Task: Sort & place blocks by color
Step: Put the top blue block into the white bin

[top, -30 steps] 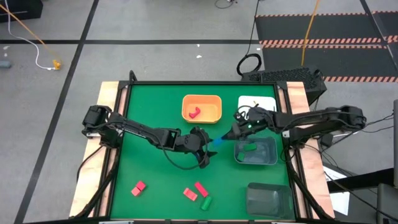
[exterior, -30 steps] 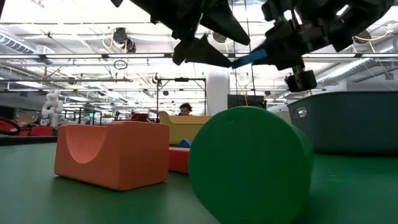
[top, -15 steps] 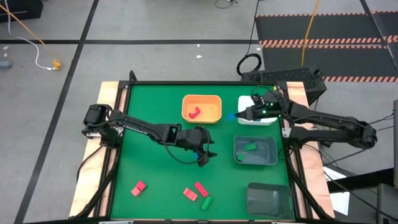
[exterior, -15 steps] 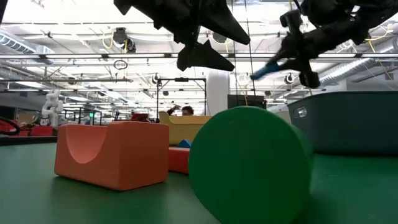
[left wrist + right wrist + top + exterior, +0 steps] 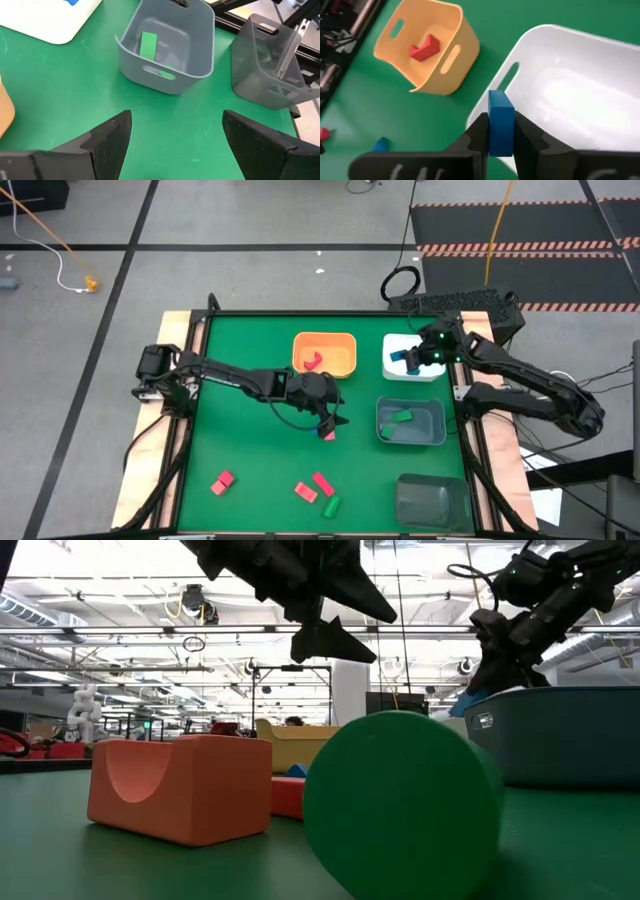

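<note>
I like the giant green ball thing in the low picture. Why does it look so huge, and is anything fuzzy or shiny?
In the low view the green round block lies right by the camera, so it looms huge with soft edges; ceiling lights glare behind. In the right wrist view the white plastic bin shines bright inside, and the right gripper holding the blue bar block looks blurred.

No legible txt, labels, brands, nos. or signs in any view.
</note>
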